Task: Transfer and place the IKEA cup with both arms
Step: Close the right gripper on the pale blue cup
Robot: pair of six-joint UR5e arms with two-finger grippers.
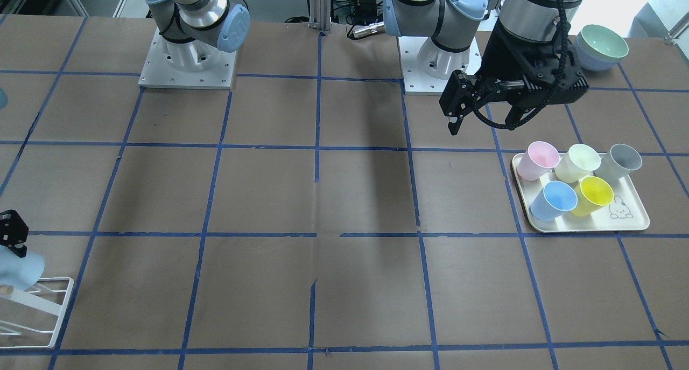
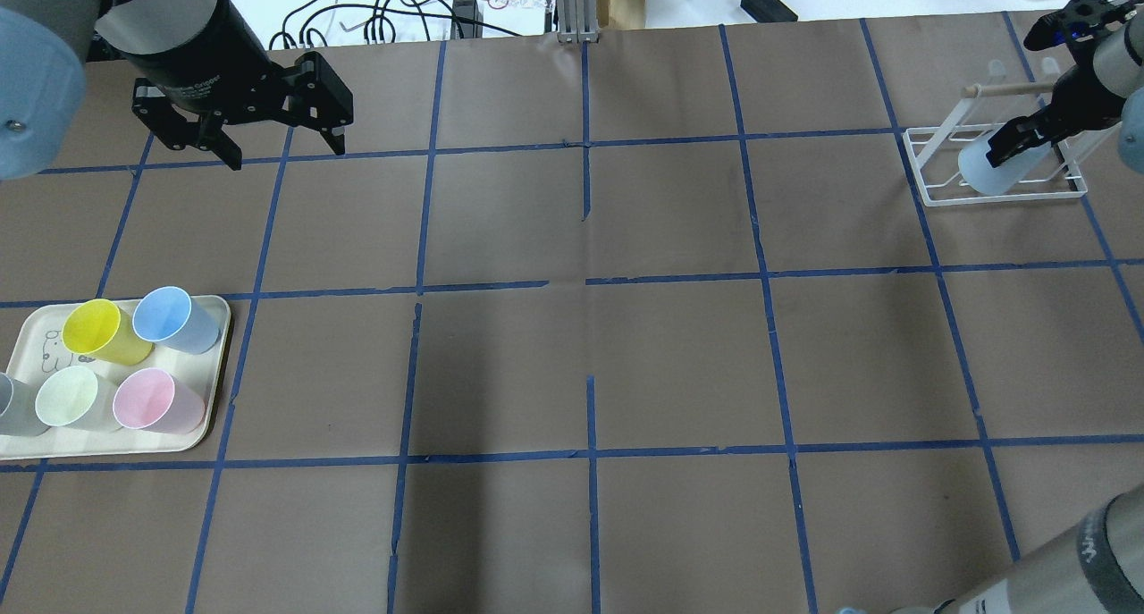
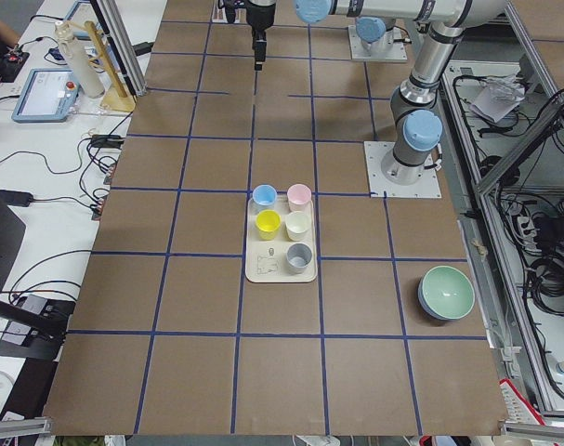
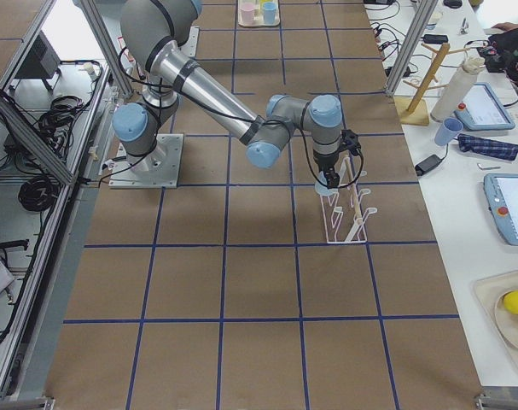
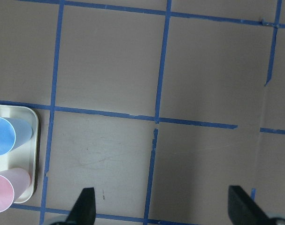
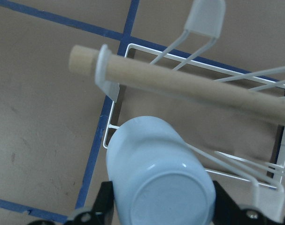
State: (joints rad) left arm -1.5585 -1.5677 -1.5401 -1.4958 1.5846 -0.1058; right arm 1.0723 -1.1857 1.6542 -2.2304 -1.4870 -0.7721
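The IKEA cup (image 2: 983, 172) is at the far right end of the table (image 2: 590, 346), tilted with its flat base up toward the wrist camera and its mouth down toward the floor of the white wire rack (image 2: 1001, 198). It sits inside the rack's outline, just below the wooden dowel (image 6: 180, 82) that runs across the rack's top. Whether its rim touches the wires cannot be told. The right gripper (image 2: 1010, 142) is clamped on it, one black finger (image 6: 103, 202) on either side of the cup's body near the base. The left gripper (image 2: 286, 151) hangs above the table at the other end, its fingers spread wide with nothing between them. Below it the wrist view shows bare brown surface and blue tape lines. Near that gripper but apart from it, a cream tray (image 2: 219, 364) holds five upright cups: a sky-blue cup (image 2: 174, 319), a yellow cup (image 2: 103, 331), a pale green cup (image 2: 71, 398), a pink cup (image 2: 152, 401) and a grey cup (image 2: 13, 407). A green bowl (image 1: 602, 46) rests nested in another bowl near the left arm's base
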